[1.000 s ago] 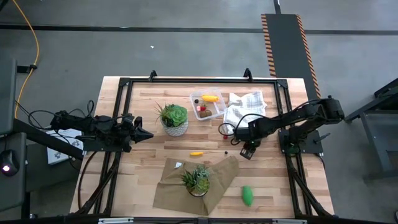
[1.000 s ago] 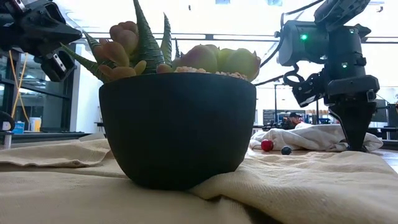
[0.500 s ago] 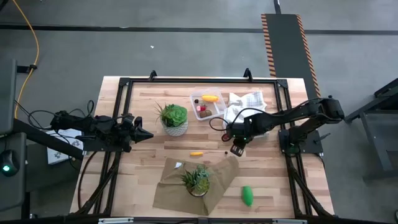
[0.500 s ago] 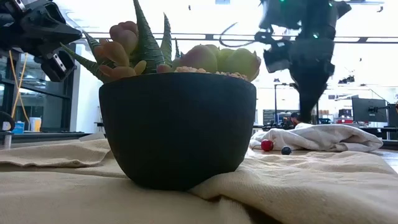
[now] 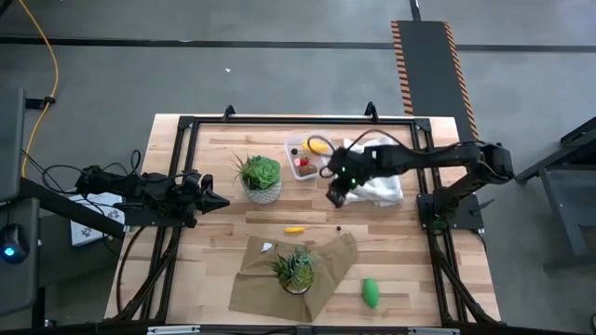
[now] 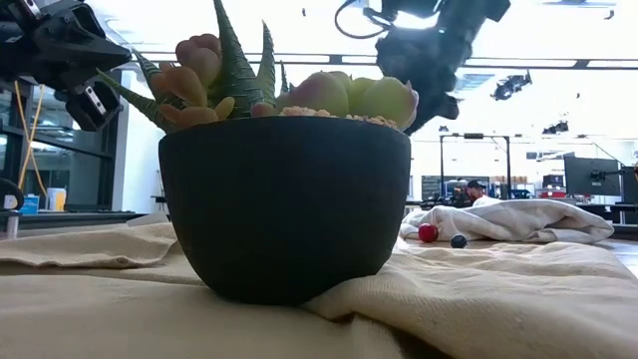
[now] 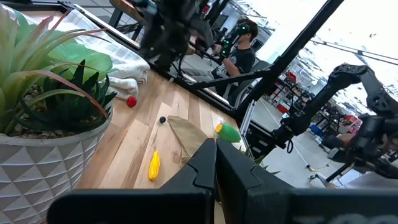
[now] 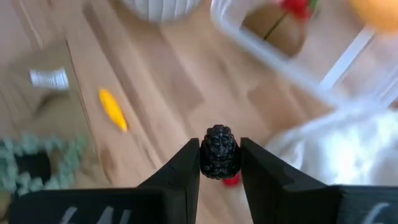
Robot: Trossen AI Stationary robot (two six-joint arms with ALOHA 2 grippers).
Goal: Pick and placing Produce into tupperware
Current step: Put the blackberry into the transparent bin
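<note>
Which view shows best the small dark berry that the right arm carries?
The right wrist view: the dark berry sits clamped in the right tool. The high view hides it under the tool; the low and left wrist views do not show it clearly.

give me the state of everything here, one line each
right gripper: shut on a dark berry, near the tupperware
left gripper: shut, empty, waiting at the table's left
tupperware: open, holding a yellow piece, a brown ball, red berries
yellow piece: loose on the table
green piece: loose on the table
</note>
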